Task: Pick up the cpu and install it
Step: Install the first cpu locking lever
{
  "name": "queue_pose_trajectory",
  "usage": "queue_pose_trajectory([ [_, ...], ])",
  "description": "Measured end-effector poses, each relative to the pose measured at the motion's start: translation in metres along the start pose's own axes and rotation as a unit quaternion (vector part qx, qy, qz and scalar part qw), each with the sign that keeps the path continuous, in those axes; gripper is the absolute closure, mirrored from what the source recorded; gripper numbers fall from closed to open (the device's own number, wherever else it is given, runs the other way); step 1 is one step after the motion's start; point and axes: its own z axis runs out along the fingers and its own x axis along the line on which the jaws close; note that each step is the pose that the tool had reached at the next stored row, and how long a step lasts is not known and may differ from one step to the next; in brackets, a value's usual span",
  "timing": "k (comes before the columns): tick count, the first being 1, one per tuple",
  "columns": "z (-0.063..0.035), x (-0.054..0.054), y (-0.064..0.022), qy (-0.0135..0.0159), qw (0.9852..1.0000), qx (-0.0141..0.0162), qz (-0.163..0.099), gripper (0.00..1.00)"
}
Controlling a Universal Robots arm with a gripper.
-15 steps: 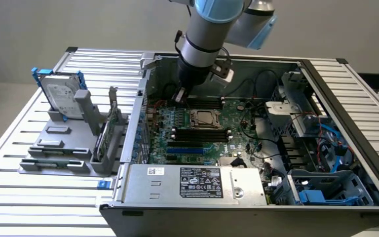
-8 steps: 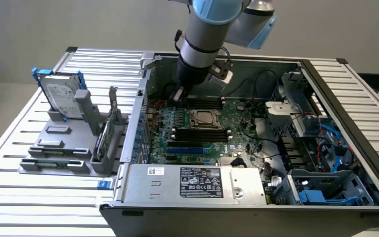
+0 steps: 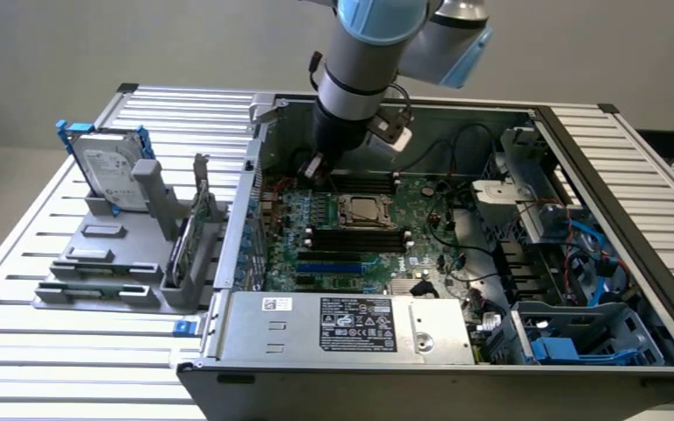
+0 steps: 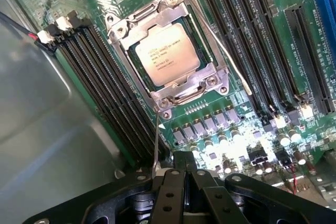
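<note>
i see the cpu point(image 4: 167, 55) seated in its socket under the metal frame point(image 4: 210, 85). the gripper point(image 4: 185, 157) hangs just beside it, clenched on nothing (thin lever point(image 4: 156, 140) close by). i'd go slowly, staying clear of that lever.

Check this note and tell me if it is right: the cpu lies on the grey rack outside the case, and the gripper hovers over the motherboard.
Not right. The cpu sits inside the metal socket frame on the motherboard, not on the grey rack; the wrist view shows it. The gripper does hover over the motherboard.
</note>
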Motion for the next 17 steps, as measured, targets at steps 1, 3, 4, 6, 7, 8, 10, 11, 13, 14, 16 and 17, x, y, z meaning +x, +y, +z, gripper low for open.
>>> queue_pose_trajectory([
  [1, 0.0001, 0.0, -0.0003, 0.0011, 1.0, -0.0004, 0.004, 0.89],
  [3, -0.0004, -0.001, -0.0013, 0.0028, 0.9999, -0.0011, 0.01, 0.89],
  [4, -0.0012, -0.001, -0.0021, 0.0036, 0.9999, -0.0013, 0.012, 0.89],
  [6, -0.0031, -0.001, -0.0033, 0.0046, 0.9999, -0.0017, 0.016, 0.89],
  [7, -0.0041, -0.001, -0.004, 0.005, 0.9998, -0.002, 0.018, 0.89],
  [8, -0.0053, -0.001, -0.0046, 0.0055, 0.9998, -0.0022, 0.02, 0.89],
  [10, -0.0082, -0.001, -0.006, 0.0066, 0.9997, -0.0026, 0.023, 0.89],
  [11, -0.0097, -0.001, -0.0066, 0.0072, 0.9996, -0.0029, 0.026, 0.89],
  [13, -0.0126, -0.001, -0.0076, 0.0088, 0.9994, -0.0035, 0.032, 0.89],
  [14, -0.0137, -0.001, -0.008, 0.0099, 0.9993, -0.004, 0.035, 0.89],
  [16, -0.0147, -0.001, -0.0083, 0.0122, 0.9989, -0.0049, 0.044, 0.89],
  [17, -0.0147, -0.001, -0.0084, 0.0135, 0.9987, -0.0055, 0.049, 0.89],
])
